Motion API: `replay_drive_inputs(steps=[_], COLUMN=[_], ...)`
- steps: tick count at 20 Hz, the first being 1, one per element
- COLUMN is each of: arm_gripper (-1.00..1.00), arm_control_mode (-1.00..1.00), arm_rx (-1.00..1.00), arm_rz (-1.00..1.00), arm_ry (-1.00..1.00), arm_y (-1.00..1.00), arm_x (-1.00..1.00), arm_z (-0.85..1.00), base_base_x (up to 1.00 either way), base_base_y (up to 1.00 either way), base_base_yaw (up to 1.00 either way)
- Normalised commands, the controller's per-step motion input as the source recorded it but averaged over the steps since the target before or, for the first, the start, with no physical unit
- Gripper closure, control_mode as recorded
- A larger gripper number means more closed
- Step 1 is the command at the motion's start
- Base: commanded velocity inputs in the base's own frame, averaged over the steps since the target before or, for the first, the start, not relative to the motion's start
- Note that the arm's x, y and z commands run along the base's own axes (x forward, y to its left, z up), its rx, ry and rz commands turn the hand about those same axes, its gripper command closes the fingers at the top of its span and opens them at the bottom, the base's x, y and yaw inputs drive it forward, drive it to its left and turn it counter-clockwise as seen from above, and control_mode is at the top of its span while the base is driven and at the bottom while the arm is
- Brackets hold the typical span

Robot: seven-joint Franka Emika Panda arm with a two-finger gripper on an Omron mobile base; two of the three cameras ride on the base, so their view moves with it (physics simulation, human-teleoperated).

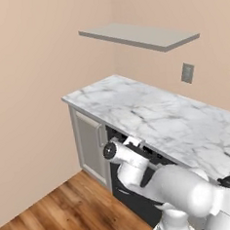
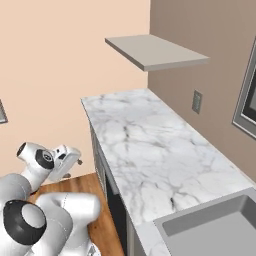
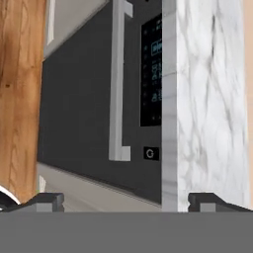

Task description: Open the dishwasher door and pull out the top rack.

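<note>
We judge the task to be at its first stage, with no step completed. In the hand view the dishwasher door (image 3: 79,104) appears as a flat black panel set flush under the marble countertop (image 3: 207,99), and we see no gap between the door's top edge and the counter's grey edge strip. The long grey bar handle (image 3: 117,79) runs along the door beside the lit control panel (image 3: 150,69); because this view is rolled, the bar reads as vertical there. Nothing touches the handle.

The gripper (image 3: 126,201) hangs in front of the door, off the handle. Its two fingertips (image 3: 47,200) stand wide apart at the bottom of the hand view, so we read the claw as spread, with nothing between the tips. In the left base view the hand (image 1: 123,150) sits just in front of the counter edge, at the level of the door's top, with the grey cabinet door (image 1: 91,145) to its side. In the right base view it sits out from the cabinet front, over the wood floor (image 2: 87,187).

The top rack lies behind the shut door, so we cannot report its position.

Remaining steps, in our judgement:
1. Bring the spread tips around the bar handle and close on it.
2. Swing the door down until it is fully open.
3. Release, reach in for the upper wire basket and draw it out.
</note>
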Motion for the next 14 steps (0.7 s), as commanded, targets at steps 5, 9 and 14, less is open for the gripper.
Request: replay_drive_inputs(steps=[5,9,14], arm_gripper=[-1.00,-1.00,-1.00], arm_control_mode=[-1.00,-1.00,-1.00], arm_rx=[-0.14,-0.09,-0.02], arm_rz=[-0.11,-0.10,-0.06], arm_ry=[0.01,0.00,0.00], arm_y=[0.00,-0.23,-0.48], arm_x=[0.11,0.22,0.17], arm_z=[-0.51,-0.48,-0.26], base_base_x=[0.00,0.00,0.00], base_base_y=[0.00,0.00,0.00], base_base_yaw=[0.00,0.00,0.00])
